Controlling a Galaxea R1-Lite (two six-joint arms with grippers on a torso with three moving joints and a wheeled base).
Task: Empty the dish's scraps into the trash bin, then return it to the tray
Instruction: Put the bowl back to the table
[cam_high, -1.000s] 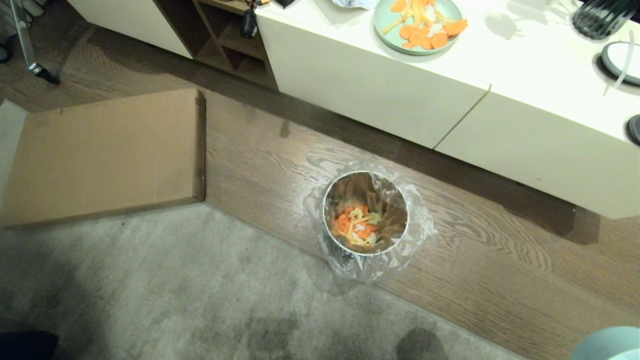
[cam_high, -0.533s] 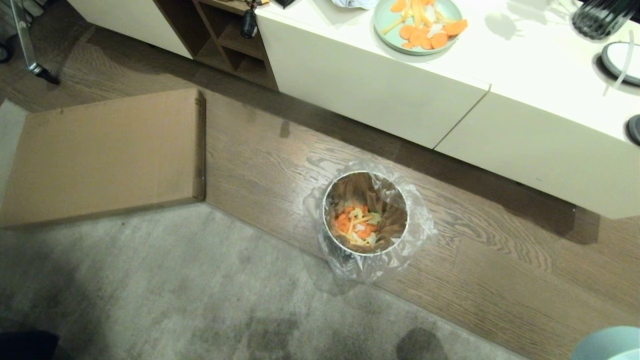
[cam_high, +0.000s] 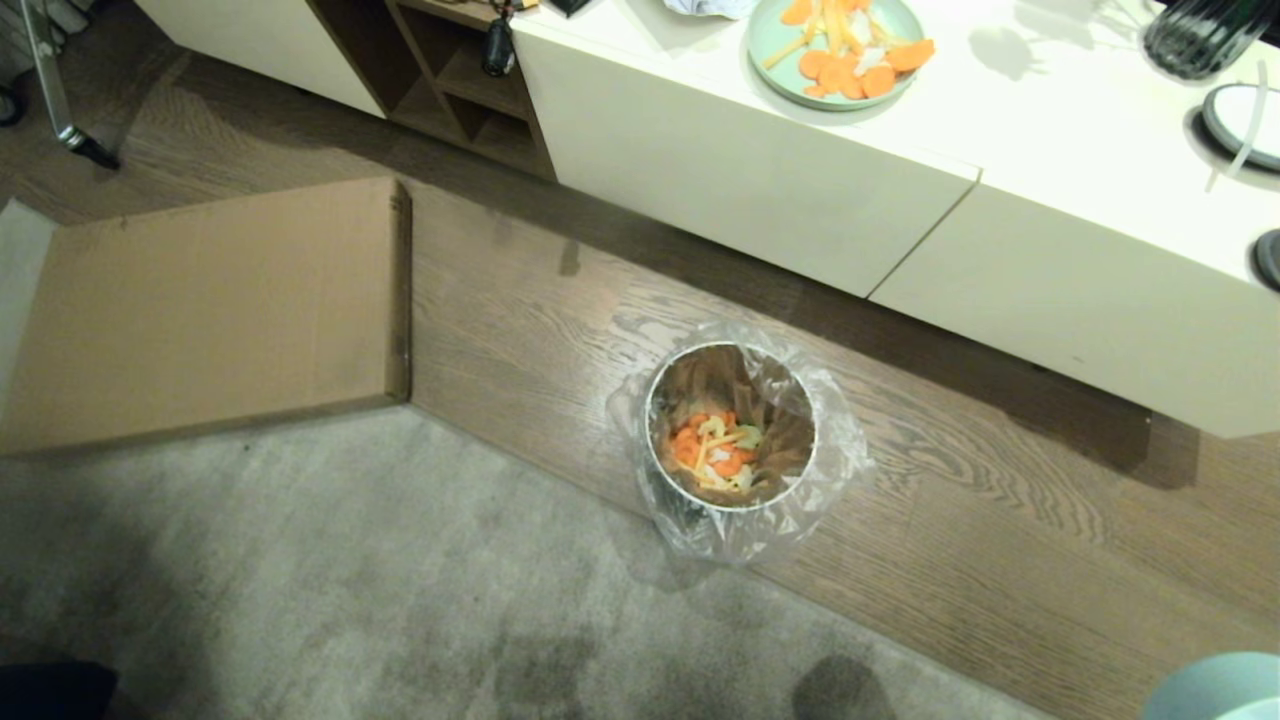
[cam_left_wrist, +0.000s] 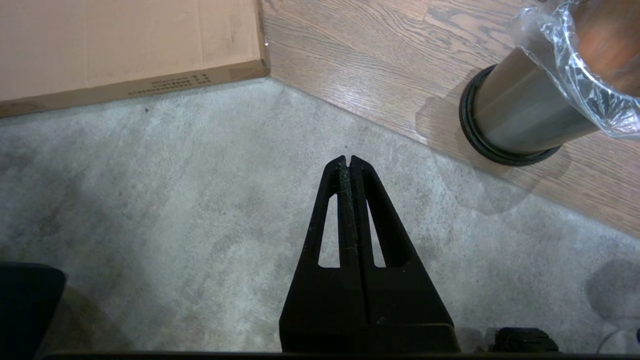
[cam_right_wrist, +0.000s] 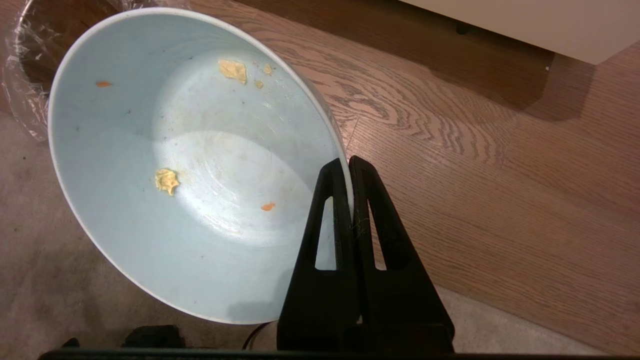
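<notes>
The steel trash bin (cam_high: 720, 378) with its clear liner stands on the wood floor, and orange and yellowish scraps (cam_high: 715, 448) lie at its bottom. My right gripper (cam_right_wrist: 349, 162) is shut on the rim of the pale blue dish (cam_right_wrist: 190, 165), which it holds tilted beside the bin. Only a few small yellow and orange bits cling inside the dish. An edge of the dish (cam_high: 1215, 688) shows at the lower right corner of the head view. Shut and holding nothing, my left gripper (cam_left_wrist: 348, 161) hangs over the grey carpet, with the trash bin (cam_left_wrist: 520, 120) off to one side. The tray is out of view.
A flat cardboard box (cam_high: 210, 310) lies on the floor to the left. A white counter (cam_high: 1000, 180) runs along the back, carrying a light-green plate with carrot slices (cam_high: 835, 45). Grey carpet (cam_high: 350, 580) covers the near floor.
</notes>
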